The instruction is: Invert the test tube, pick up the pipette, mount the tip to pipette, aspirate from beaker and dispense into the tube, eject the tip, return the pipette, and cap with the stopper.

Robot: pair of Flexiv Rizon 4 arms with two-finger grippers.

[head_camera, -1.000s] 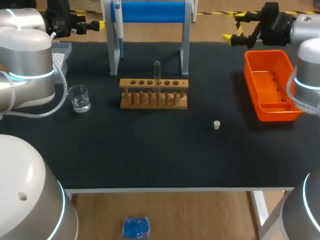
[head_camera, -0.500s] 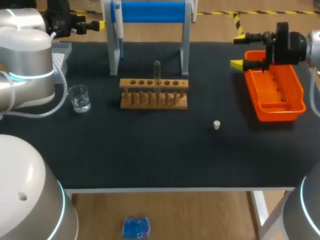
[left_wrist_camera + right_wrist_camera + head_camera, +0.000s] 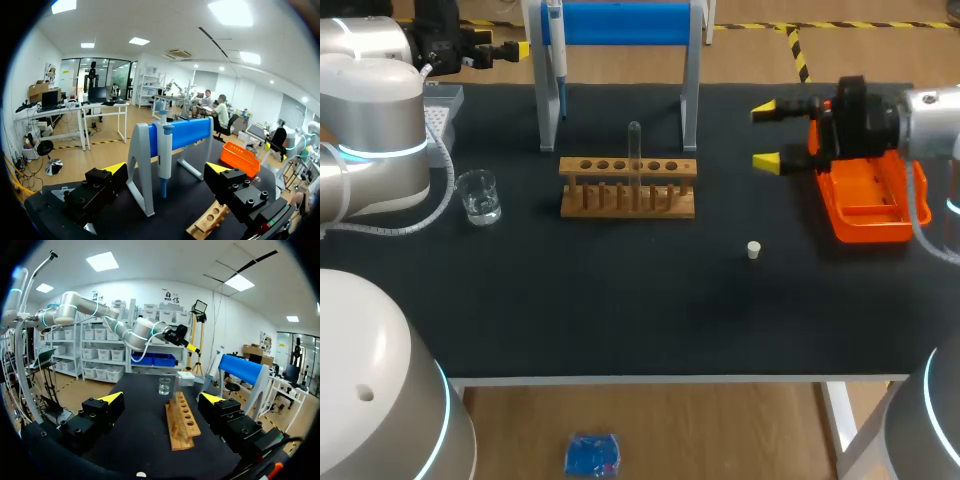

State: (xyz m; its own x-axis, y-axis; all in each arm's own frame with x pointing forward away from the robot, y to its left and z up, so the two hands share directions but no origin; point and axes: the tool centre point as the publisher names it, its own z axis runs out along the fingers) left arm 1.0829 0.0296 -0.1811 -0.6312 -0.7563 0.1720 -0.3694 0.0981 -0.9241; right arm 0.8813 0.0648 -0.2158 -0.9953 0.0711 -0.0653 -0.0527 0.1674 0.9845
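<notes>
At the centre of the head view, the test tube (image 3: 634, 148) stands upside down in the wooden rack (image 3: 628, 190). The pipette (image 3: 555, 50) hangs at the left end of the blue stand (image 3: 625, 22) at the top of the frame. The beaker (image 3: 478, 196) sits left of the rack, and the small stopper (image 3: 753, 250) lies lower right of it, well apart. At the right, the right gripper (image 3: 766, 134) is released, its yellow tips spread, just left of the orange tray (image 3: 865, 215) and pointing toward the rack.

In the left wrist view, the left gripper (image 3: 166, 169) is spread wide and grips nothing. The pipette hangs on the stand just ahead of it, between the lines of its fingers, and the rack's end shows under the right finger.

In the right wrist view, the right gripper holds nothing. The rack lies ahead between its fingers, the test tube rises from it, and the beaker is beyond.
</notes>
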